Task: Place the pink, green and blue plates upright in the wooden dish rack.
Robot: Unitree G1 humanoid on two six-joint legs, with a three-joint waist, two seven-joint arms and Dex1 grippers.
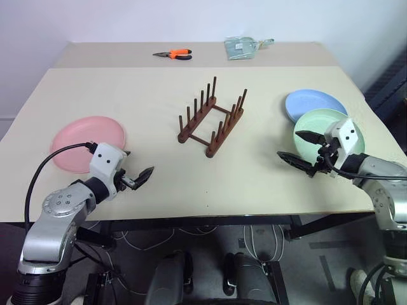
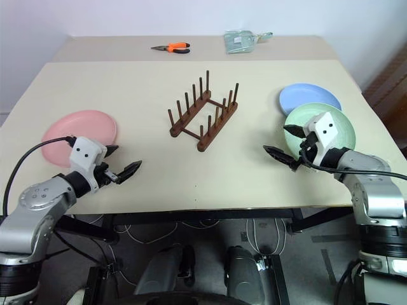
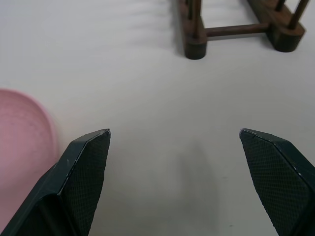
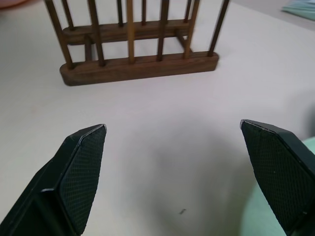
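On the desk (image 1: 191, 171), the empty wooden dish rack (image 1: 213, 121) stands central, pink plate (image 1: 86, 141) at nine o'clock, green plate (image 1: 318, 130) overlapping blue plate (image 1: 311, 101) at three; my left gripper (image 1: 137, 171) and right gripper (image 1: 304, 148) gape empty, so I should pinch a rim squarely.

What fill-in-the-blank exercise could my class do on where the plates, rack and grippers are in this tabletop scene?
1. The dark brown wooden dish rack holds ____ plates.
2. The pale green round plastic plate partly overlaps the light ____ plate.
3. The pastel pink round plate lies flat near the ____ gripper.
4. The right gripper has its fingers ____.

Missing words: no; blue; left; open
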